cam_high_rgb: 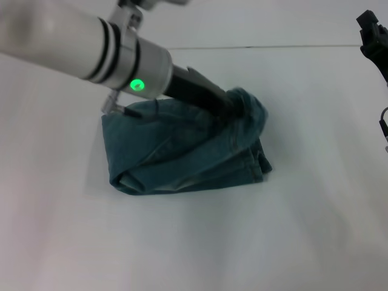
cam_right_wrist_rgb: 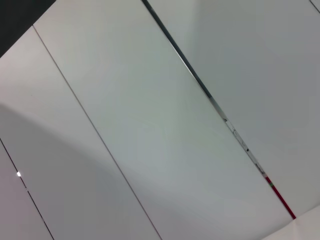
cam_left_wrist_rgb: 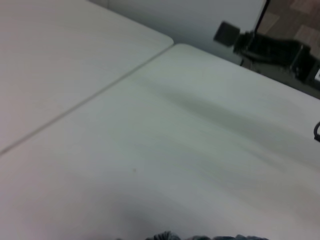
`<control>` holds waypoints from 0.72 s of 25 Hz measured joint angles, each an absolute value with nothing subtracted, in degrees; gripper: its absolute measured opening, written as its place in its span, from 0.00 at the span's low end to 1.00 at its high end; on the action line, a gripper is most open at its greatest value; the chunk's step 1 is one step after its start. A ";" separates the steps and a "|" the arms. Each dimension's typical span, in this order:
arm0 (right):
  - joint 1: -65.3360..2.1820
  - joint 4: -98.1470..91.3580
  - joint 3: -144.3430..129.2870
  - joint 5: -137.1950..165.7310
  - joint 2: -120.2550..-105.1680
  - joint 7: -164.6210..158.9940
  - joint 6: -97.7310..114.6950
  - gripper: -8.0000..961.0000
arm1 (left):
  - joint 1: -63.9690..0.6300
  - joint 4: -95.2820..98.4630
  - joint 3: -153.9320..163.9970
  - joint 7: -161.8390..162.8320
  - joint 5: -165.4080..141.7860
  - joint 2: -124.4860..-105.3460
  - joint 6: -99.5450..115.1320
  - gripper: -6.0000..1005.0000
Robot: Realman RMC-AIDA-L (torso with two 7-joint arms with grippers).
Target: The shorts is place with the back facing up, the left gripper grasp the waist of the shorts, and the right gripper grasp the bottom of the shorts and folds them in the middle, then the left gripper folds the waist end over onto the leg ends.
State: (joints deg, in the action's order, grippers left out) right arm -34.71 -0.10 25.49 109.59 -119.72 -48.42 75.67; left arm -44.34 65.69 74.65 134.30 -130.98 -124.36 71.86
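The blue denim shorts (cam_high_rgb: 176,154) lie bunched and folded lengthwise on the white table (cam_high_rgb: 194,242). My left gripper (cam_high_rgb: 229,108) reaches in from the upper left on a silver wrist with a green light. Its black jaws are buried in a raised hump of denim at the bundle's right end and are shut on it. That hump stands above stitched edges (cam_high_rgb: 257,165) lying flat below it. A thin strip of denim (cam_left_wrist_rgb: 200,237) shows at the edge of the left wrist view. My right gripper (cam_high_rgb: 371,33) is parked at the far right, away from the shorts. The waist band itself is hidden in the folds.
A seam between two tabletops (cam_high_rgb: 273,46) runs across the back. The right arm's black body (cam_left_wrist_rgb: 270,46) shows beyond the table's far edge in the left wrist view. The right wrist view shows only pale panels (cam_right_wrist_rgb: 150,125) with dark seams.
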 joint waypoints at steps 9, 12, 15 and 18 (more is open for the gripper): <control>-34.69 0.24 25.23 109.63 -119.79 -48.43 75.34 0.01 | -44.14 59.09 80.86 134.22 -126.23 -124.43 64.02 0.33; -34.55 0.24 25.20 109.69 -119.79 -48.43 75.34 0.01 | -42.93 60.93 80.83 132.96 -123.78 -124.37 64.17 0.40; -34.50 0.24 25.15 109.87 -119.80 -48.46 75.29 0.01 | -41.76 62.37 81.01 130.55 -121.36 -124.39 64.16 0.47; -34.44 0.21 24.80 109.94 -119.79 -48.88 75.28 0.01 | -41.47 62.63 80.48 129.86 -120.48 -124.35 64.12 0.55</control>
